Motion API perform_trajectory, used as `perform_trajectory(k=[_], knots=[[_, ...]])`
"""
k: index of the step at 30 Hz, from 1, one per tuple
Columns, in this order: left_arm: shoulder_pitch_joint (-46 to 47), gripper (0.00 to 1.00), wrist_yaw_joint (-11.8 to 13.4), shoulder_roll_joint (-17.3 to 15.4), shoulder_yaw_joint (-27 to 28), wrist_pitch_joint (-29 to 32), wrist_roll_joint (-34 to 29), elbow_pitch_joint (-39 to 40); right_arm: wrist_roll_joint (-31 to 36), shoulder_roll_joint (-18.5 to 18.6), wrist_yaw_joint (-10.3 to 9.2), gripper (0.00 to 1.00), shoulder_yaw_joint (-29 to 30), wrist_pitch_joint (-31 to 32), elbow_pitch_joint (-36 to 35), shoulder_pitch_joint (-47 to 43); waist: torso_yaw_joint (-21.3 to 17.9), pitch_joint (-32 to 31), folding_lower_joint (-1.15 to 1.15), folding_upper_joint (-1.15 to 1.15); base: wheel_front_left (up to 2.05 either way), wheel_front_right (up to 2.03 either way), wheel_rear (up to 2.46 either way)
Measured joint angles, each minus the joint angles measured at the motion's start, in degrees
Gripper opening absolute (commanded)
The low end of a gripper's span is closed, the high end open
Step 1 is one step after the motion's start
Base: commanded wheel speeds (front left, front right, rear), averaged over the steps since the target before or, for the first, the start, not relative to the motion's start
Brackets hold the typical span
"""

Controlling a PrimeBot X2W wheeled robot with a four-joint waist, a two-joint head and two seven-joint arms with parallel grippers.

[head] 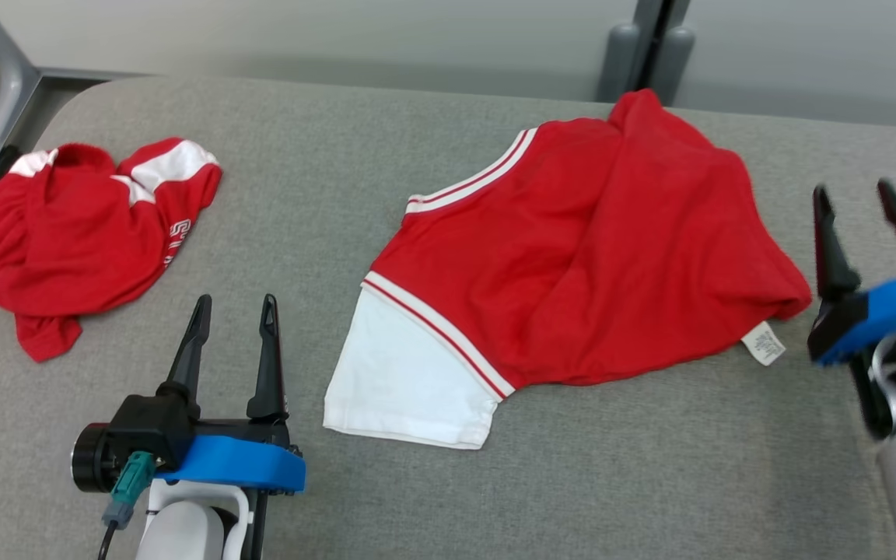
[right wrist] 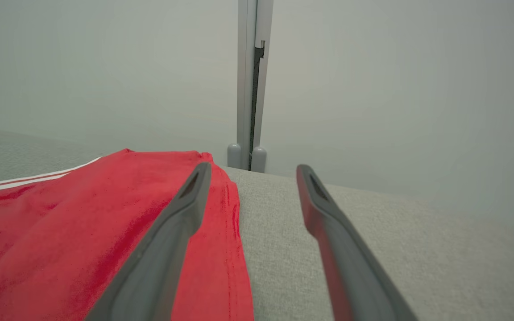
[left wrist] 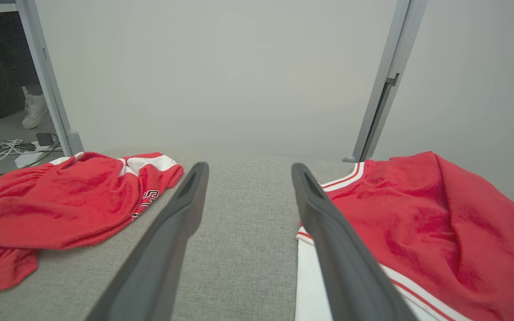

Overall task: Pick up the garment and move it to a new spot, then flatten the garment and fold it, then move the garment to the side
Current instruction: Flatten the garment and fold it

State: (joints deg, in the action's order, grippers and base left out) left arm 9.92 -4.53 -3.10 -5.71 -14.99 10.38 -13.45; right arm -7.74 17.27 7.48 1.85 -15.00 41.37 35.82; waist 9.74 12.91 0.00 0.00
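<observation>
Garment [head: 572, 257] is lying on the grey padded table [head: 300, 194], a little right of the middle in my head camera. It is red with white and red stripes, and one white sleeve [head: 401, 389] points toward the robot. It is not flat: a thick fold runs across the red body, and a small white label [head: 764, 342] sticks out at its right edge.

I see the left gripper [head: 235, 303] well above the table, just beside the white sleeve on its left side, not touching it. Its two fingers are apart with a clear gap and nothing is between them. In the left wrist view the left gripper [left wrist: 249, 169] shows bare grey cloth in this gap, and the garment [left wrist: 417, 214] is to the right of it.

The right gripper [head: 852, 190] stands just beside the right edge of the garment, also spread and holding nothing. From the right wrist camera the right gripper [right wrist: 252, 168] has its left finger over the hem of the garment [right wrist: 60, 223]; whether it touches, I cannot tell.

A second red garment [head: 82, 233] lies crumpled at the far left of the table, well apart.
</observation>
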Motion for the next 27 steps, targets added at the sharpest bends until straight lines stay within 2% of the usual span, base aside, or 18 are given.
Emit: perform_trajectory(k=[8,16,21,27], knots=[[-1.6,1.0,-0.6,0.0,1.3,0.0,-0.8,0.3,-2.4,-2.3,0.0,1.0,0.0,0.8,-9.4,-15.3,-2.6,-2.7,-0.01,0.0,0.0,0.0,0.0],[-1.6,1.0,-1.1,0.1,0.8,0.0,-1.3,0.7,-2.0,-2.6,0.0,1.0,0.7,4.5,-15.3,-19.1,-2.2,-2.3,-0.01,0.0,0.0,0.0,0.0],[-0.8,1.0,-1.1,0.1,0.0,0.0,-1.3,0.7,-1.4,-2.7,0.0,1.0,1.7,6.3,-14.9,-19.4,-0.9,-0.9,-0.01,0.0,0.0,0.0,0.0],[0.1,1.0,-1.1,0.1,-0.7,0.0,-0.8,0.6,-0.4,-2.9,0.0,1.0,2.9,6.9,-10.3,-17.6,0.9,1.1,0.0,0.0,0.0,0.0,0.0]])
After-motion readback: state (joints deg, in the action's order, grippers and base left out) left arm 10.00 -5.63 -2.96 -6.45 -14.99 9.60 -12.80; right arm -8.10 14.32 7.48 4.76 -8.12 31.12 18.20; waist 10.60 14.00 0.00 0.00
